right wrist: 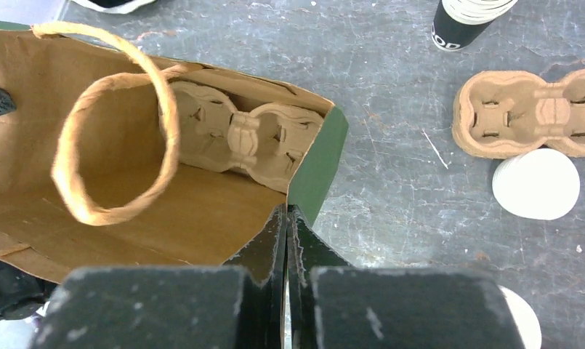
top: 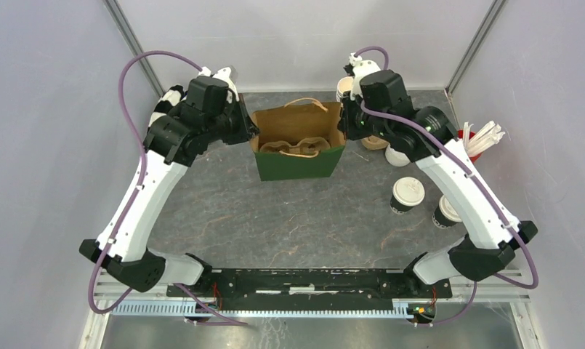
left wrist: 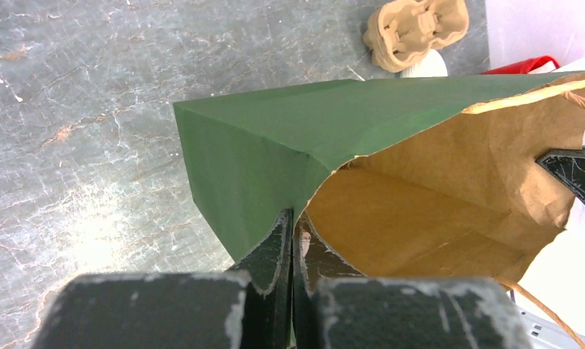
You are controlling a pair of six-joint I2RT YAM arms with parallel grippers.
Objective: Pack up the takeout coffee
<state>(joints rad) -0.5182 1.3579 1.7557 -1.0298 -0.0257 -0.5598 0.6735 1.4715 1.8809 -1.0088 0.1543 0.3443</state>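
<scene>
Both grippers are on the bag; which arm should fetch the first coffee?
Right, probably: both lidded cups stand on its side, beside its forearm. The left gripper would have to reach across the bag.

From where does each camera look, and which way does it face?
Top external: above and behind the robot, looking down at the table; left arm and right arm flank the green bag.
Left wrist: on the left arm, facing along the left gripper, shut on the bag's rim.
Right wrist: on the right arm, facing along the right gripper, shut on the opposite rim.
Shared: both wrist views show the bag's brown inside.
</scene>
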